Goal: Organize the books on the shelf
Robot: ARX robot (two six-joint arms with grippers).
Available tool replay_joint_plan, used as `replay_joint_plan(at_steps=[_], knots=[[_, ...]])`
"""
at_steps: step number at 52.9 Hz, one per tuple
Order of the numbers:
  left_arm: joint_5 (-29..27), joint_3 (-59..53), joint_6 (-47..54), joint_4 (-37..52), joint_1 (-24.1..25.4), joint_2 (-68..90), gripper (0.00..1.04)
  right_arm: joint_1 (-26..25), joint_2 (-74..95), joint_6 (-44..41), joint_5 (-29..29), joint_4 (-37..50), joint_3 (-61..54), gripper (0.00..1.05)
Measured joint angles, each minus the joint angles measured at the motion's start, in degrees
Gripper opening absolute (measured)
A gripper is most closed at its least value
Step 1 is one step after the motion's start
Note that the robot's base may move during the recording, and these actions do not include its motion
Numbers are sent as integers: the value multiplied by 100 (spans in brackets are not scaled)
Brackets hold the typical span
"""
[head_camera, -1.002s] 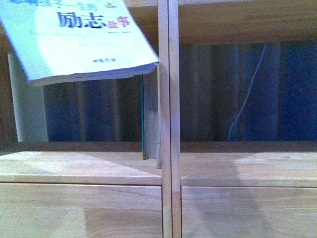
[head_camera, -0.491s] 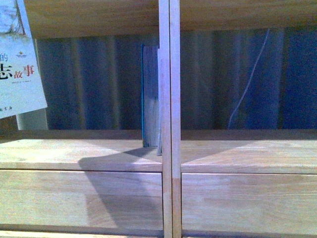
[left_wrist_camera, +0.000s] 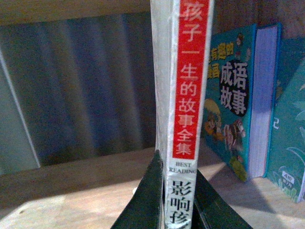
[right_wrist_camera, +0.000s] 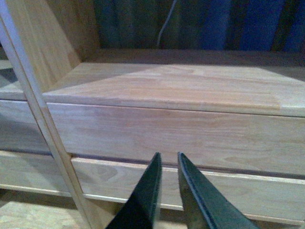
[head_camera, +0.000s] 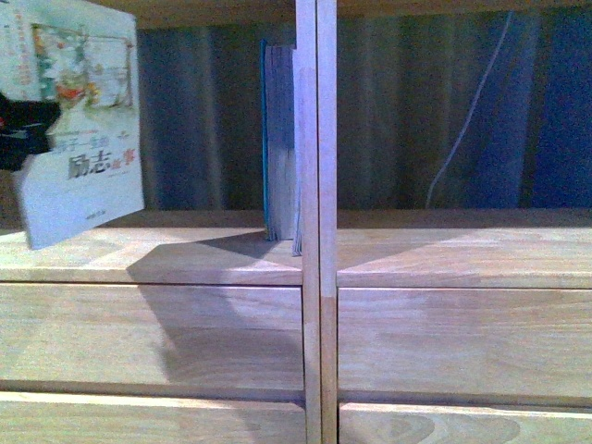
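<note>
In the front view the white paperback (head_camera: 81,139) hangs upright at the far left, in front of the left compartment of the light-wood shelf (head_camera: 314,277). Its lower edge is just above the board. My left gripper (left_wrist_camera: 178,193) is shut on its red-marked spine (left_wrist_camera: 190,86), with one dark finger on each side. A dark-teal book (head_camera: 277,139) stands upright against the centre divider; in the left wrist view it (left_wrist_camera: 236,100) shows cartoon cover art. My right gripper (right_wrist_camera: 167,162) is slightly open and empty, in front of a drawer front (right_wrist_camera: 200,138).
A second teal cover (left_wrist_camera: 290,124) stands next to the first at the divider. Behind the shelf hang dark blue curtains (head_camera: 435,111) with a thin pale cable (head_camera: 462,139). The right compartment's board (right_wrist_camera: 190,86) lies above my right gripper.
The paperback has come down from the upper left and turned from tilted flat to upright at the left compartment's height. The front view has sunk, so the shelf now sits higher in the picture.
</note>
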Motion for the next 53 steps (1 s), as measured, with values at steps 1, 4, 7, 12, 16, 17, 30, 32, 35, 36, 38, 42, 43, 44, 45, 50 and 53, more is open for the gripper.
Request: replay_joint_plan(at_steps=[1,4,7,12,16,17,30,32,35,36,38,42,43,44,45,50,53], knots=[[-22,68,0,7,-61,85,7,33,-50,0,26,4,-52,8],[-111,332,13,26,-234,297,7,127,-195,-20,118,7,-205,3],[-262,695,61,13,-417,640,7,223,-358,-24,212,7,-365,3],[-505,1058,129,-105,-579,1047,7,404,-562,-26,452,-22,-516,3],[-695,1322,129,-227,-671,1362,7,756,-717,-24,800,-57,-610,3],[-769,1414,129,-267,-697,1464,7,782,-737,-26,793,-61,-625,3],[-1220,2236,175,-474,-1071,2247,7,883,-1174,-26,850,-249,-890,3],[-1241,2319,203,-498,-1137,2302,7,885,-1255,-26,855,-291,-927,3],[-1272,2463,258,-538,-1244,2409,7,885,-1340,-26,850,-334,-960,3],[-1287,2520,280,-557,-1279,2446,7,885,-1381,-26,852,-358,-970,3],[-1322,2603,321,-592,-1335,2496,7,885,-1434,-26,852,-393,-984,3],[-1405,2767,389,-678,-1416,2590,7,885,-1574,-26,852,-470,-1038,3],[-1434,2824,404,-704,-1436,2623,7,885,-1593,-26,852,-483,-1047,3],[-1458,2885,420,-732,-1449,2653,7,885,-1628,-26,852,-511,-1064,3],[-1462,2914,424,-748,-1460,2667,7,885,-1646,-26,852,-522,-1071,3],[-1587,3147,450,-881,-1502,2800,7,885,-1786,-26,852,-619,-1126,3],[-1674,3318,448,-975,-1523,2889,7,885,-1886,-26,852,-695,-1154,3]])
